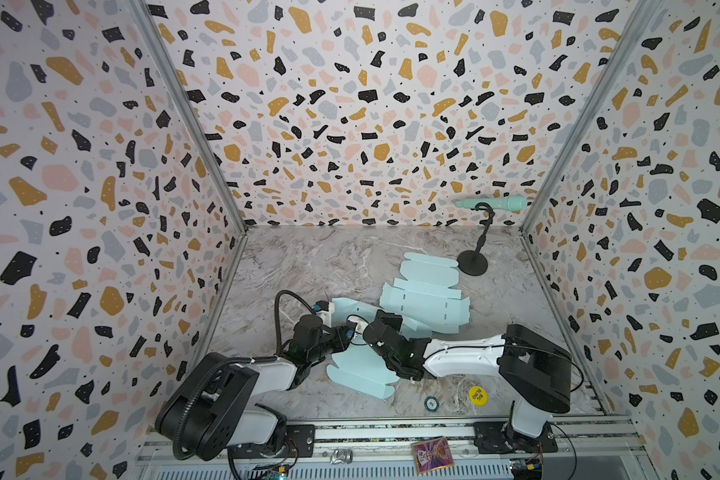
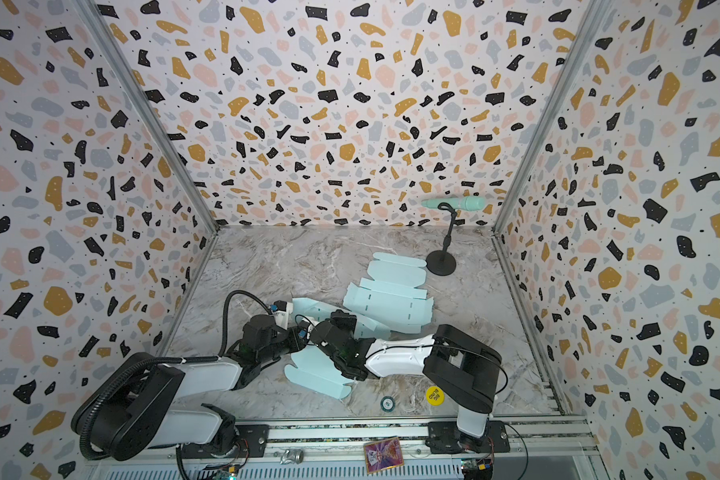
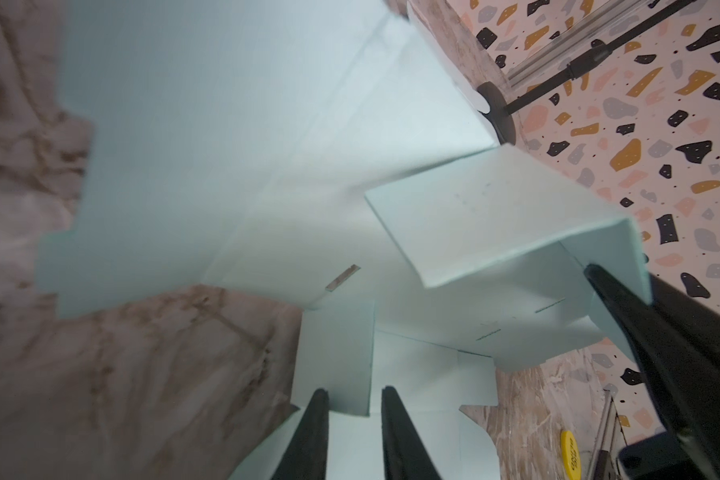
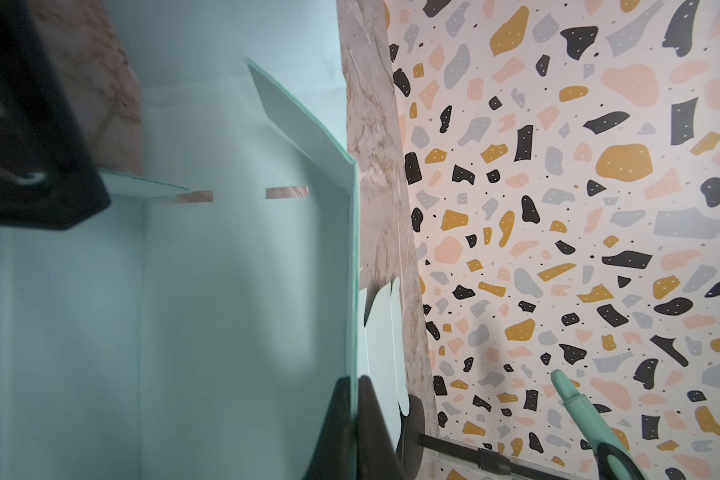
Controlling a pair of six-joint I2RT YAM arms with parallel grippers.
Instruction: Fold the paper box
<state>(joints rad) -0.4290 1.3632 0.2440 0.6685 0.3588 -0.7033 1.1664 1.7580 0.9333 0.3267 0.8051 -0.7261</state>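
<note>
We see bright, even light in both top views; soft shadows on desk. We note wide-angle bending at edges. Wrist views: paper box blurred close up.

Both top views look down from high above the near edge of the table toward the back wall. They are far enough off to hold both arms, and they share almost the whole scene. The left wrist view sits close behind the left tool, facing forward across the paper box. The right wrist view sits as close behind the right tool. Both wrist views share the paper box and the black stand.
</note>
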